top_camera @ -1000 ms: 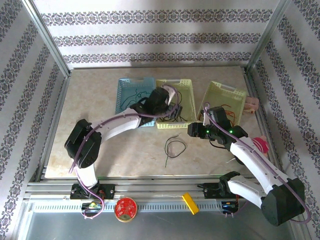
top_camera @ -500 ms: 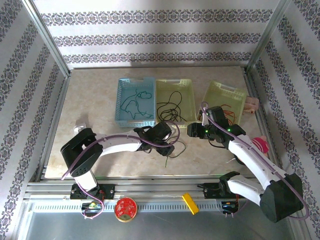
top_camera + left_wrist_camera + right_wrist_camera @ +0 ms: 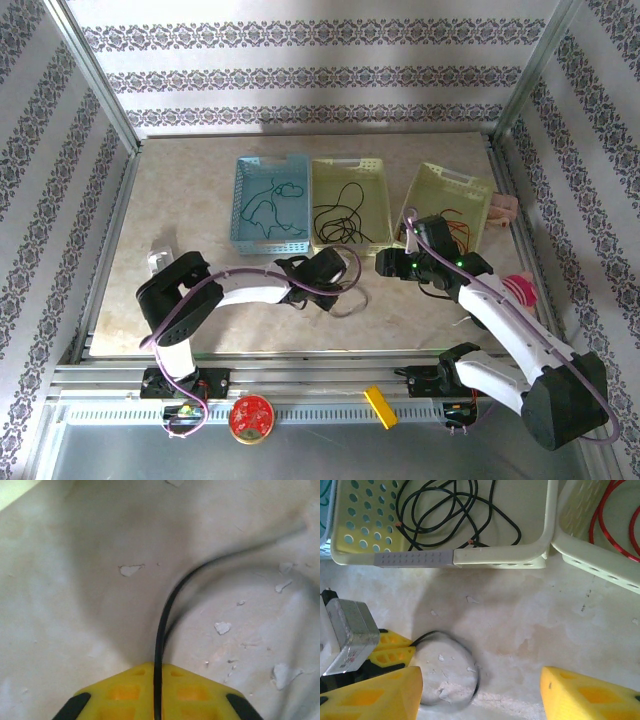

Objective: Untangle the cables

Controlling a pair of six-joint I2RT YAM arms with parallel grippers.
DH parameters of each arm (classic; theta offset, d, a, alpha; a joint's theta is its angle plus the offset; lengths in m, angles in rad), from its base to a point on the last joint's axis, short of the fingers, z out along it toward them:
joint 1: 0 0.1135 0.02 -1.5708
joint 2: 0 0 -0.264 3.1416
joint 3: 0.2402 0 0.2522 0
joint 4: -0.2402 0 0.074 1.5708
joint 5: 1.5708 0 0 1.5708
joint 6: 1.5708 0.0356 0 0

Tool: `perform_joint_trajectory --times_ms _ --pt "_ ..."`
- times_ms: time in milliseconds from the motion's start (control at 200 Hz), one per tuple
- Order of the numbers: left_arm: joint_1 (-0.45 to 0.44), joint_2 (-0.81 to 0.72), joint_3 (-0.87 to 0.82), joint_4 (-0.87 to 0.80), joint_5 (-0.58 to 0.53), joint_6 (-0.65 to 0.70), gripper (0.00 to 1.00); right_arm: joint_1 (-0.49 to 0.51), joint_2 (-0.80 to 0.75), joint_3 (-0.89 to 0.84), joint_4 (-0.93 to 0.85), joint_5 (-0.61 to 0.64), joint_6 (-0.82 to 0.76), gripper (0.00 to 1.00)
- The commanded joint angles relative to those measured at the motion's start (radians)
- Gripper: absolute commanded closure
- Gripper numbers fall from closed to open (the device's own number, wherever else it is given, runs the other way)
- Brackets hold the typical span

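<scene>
Over the table (image 3: 190,200), top view: left hand (image 3: 335,290) low, just in front of the middle basket (image 3: 348,162); right hand (image 3: 388,263) near it.
Left wrist: jaws pinched together on a loose black cable (image 3: 161,625) lying on the table.
Right wrist: right hand's jaws apart, empty; black cables (image 3: 445,505) in middle basket, red cables (image 3: 600,530) in neighbouring basket (image 3: 590,555).

table (image 3: 180,210) left half: clear object on it, left arm across the front | back row: blue basket (image 3: 272,160), middle basket (image 3: 350,162), right basket (image 3: 455,178) side by side, near corners close | front centre: left arm (image 3: 250,290) lies across, blocking | strip between left gripper (image 3: 156,677) and right gripper (image 3: 480,692): narrow, black cable (image 3: 161,625) looped on it | right edge: pink object (image 3: 520,290)
</scene>
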Motion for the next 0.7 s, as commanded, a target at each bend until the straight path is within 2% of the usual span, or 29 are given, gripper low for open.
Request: perform_joint_trajectory --times_ms 0,245,380,510,695 --pt "-0.014 -0.037 -0.049 0.065 0.045 -0.024 1.00 -0.007 -0.023 -0.010 0.005 0.044 0.010 0.37" --pt "-0.018 -0.292 -0.176 0.300 0.167 -0.014 1.00 -0.055 -0.059 -0.032 0.000 0.117 0.037 0.36" --pt "0.037 -0.355 -0.108 0.311 0.121 -0.044 1.00 -0.084 -0.061 -0.043 -0.002 0.119 0.039 0.36" --pt "0.158 -0.275 0.036 0.314 0.042 -0.058 1.00 -0.090 -0.055 -0.044 -0.005 0.113 0.038 0.36" --pt "0.296 -0.009 0.297 0.338 -0.044 -0.074 1.00 -0.094 -0.059 -0.036 -0.020 0.107 0.040 0.36"
